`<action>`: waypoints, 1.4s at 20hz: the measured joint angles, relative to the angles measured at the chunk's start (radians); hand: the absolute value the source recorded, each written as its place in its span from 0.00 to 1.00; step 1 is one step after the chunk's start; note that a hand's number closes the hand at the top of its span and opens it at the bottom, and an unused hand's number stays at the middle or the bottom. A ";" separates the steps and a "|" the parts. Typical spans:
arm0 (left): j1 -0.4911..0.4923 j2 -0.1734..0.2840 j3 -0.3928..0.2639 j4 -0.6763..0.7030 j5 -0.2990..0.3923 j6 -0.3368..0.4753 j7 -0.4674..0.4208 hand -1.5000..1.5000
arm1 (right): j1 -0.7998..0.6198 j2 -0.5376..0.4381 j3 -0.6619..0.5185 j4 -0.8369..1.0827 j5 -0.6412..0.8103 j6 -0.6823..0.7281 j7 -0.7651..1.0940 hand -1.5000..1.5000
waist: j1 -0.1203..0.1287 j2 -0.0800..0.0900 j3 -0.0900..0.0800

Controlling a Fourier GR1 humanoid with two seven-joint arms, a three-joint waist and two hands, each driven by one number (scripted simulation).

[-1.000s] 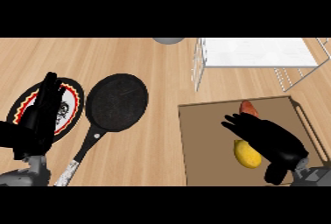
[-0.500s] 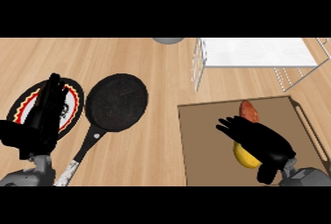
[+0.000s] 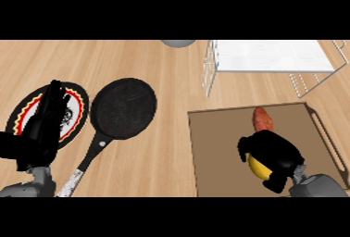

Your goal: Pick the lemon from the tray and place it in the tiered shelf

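A yellow lemon [image 3: 257, 167] lies on the brown tray [image 3: 219, 139] at the lower right, mostly hidden under my right hand [image 3: 272, 153], whose fingers are curled over and round it. Only the lemon's left edge shows. The white wire tiered shelf [image 3: 268, 60] stands at the upper right, beyond the tray. My left hand [image 3: 42, 125] rests open at the left edge, fingers up, over a decorated plate.
An orange-red sweet potato [image 3: 261, 119] lies on the tray just above my right hand. A black frying pan [image 3: 123, 109] sits left of the tray, its handle pointing down-left. A red, black and white plate [image 3: 75, 115] is at the left. A grey object [image 3: 179, 42] peeks in at the top.
My right hand's fingers have curled down over the lemon, hiding most of it, and the hand has shifted slightly to the left. The left hand has barely moved.
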 measured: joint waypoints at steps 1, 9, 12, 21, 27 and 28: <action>-0.001 -0.005 0.001 0.005 -0.001 -0.001 -0.005 0.50 | -0.007 0.002 -0.001 0.010 0.013 -0.019 -0.014 1.00 | 0.000 0.000 0.000; -0.019 -0.014 -0.002 0.016 -0.019 0.012 -0.003 0.50 | -0.006 0.219 -0.148 0.052 0.054 -0.011 0.388 1.00 | -0.010 -0.003 -0.008; -0.021 -0.015 -0.005 0.015 -0.019 0.009 0.001 0.50 | -0.022 0.297 -0.172 0.056 0.090 -0.016 0.521 1.00 | -0.009 -0.003 -0.011; 0.000 -0.018 0.001 -0.001 -0.015 -0.001 0.002 0.50 | -0.071 0.415 -0.160 -0.115 -0.094 -0.041 0.754 1.00 | -0.003 0.003 0.004; 0.004 -0.021 -0.003 -0.008 -0.025 0.005 0.016 0.50 | -0.159 0.431 -0.170 -0.332 -0.230 -0.129 0.958 1.00 | -0.006 0.000 0.007; 0.005 -0.026 -0.007 -0.013 -0.029 0.009 0.019 0.50 | -0.179 0.432 -0.187 -0.368 -0.234 -0.129 0.992 1.00 | -0.007 0.000 0.007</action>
